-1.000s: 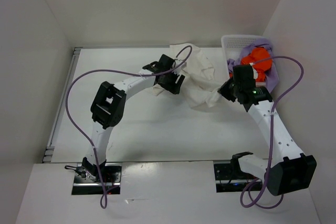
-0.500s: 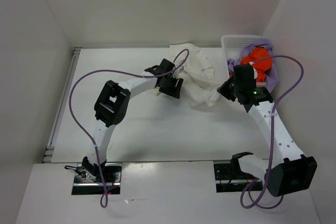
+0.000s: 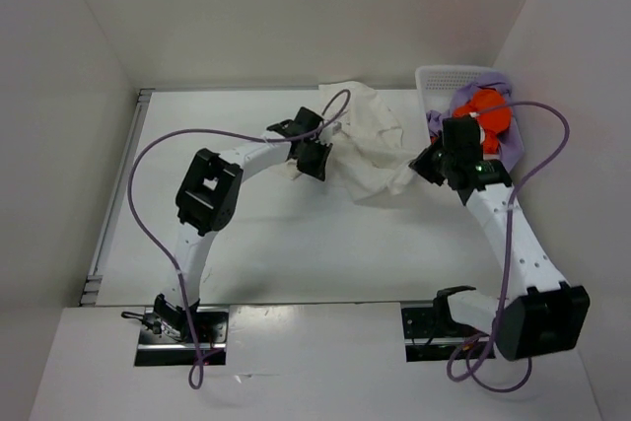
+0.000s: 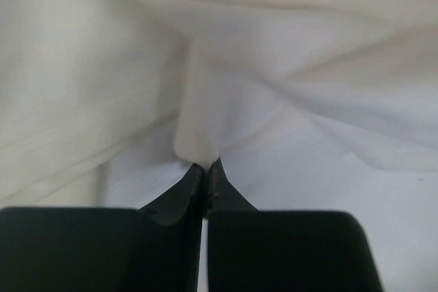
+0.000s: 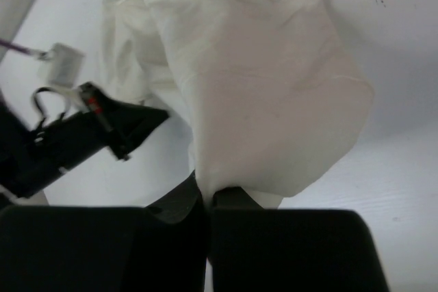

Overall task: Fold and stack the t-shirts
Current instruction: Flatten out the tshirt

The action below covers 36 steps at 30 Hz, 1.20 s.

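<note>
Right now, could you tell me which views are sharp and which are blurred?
Top view: sharp and evenly lit, though the cream shirt barely stands out from the white table. Left wrist view: the shirt is soft and blurred. Right wrist view: folds clear, fingers underexposed black.

Three t-shirts: one cream-white t-shirt, one orange t-shirt, one lavender t-shirt; one white basket; two robot arms; two purple cables.

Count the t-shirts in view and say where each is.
3. The cream-white t-shirt lies on the table; the orange t-shirt and purple t-shirt are bunched in the white basket, which may hide more.
</note>
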Motion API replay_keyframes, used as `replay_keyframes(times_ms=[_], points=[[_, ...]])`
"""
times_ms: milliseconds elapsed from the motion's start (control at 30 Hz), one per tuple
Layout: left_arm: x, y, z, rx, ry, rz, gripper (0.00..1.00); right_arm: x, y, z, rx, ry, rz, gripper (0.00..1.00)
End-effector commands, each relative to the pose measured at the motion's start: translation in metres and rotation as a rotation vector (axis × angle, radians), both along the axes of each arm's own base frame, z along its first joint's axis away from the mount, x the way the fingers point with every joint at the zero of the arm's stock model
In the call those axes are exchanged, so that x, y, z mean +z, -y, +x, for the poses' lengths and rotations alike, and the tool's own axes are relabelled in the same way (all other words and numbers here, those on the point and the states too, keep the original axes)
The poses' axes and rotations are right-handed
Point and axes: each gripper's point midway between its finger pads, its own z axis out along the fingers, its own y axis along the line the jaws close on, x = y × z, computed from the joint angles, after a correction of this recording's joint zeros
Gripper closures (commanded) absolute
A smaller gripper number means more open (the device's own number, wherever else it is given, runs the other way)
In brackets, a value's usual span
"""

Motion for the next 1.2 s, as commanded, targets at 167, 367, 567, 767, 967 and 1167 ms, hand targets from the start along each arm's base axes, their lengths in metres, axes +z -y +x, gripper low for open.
replay_keyframes(times_ms=[167, 367, 567, 767, 967, 1167], points=[[0.334, -0.278, 0.144, 0.45, 0.755, 0.165, 1.0, 0.154, 0.01, 0.188, 0.117, 0.337, -0.045, 1.0], [0.401, -0.349, 0.071, 0.435, 0.802, 0.26, 1.0, 0.173, -0.003, 0.167, 0.099, 0.287, -0.177, 1.0], [0.317, -0.349, -0.025, 0.311, 0.616, 0.344, 1.0, 0.078, -0.052, 0.063, 0.213, 0.093, -0.22, 1.0], [0.159, -0.363, -0.139, 0.199, 0.186, 0.487, 1.0, -0.046, -0.078, -0.055, 0.29, -0.225, -0.089, 1.0], [0.081, -0.373, -0.22, 0.148, -0.067, 0.582, 1.0, -0.111, -0.107, -0.138, 0.338, -0.456, -0.025, 1.0], [0.071, -0.388, -0.204, 0.161, -0.079, 0.632, 1.0, -0.115, -0.106, -0.115, 0.342, -0.412, -0.061, 1.0]])
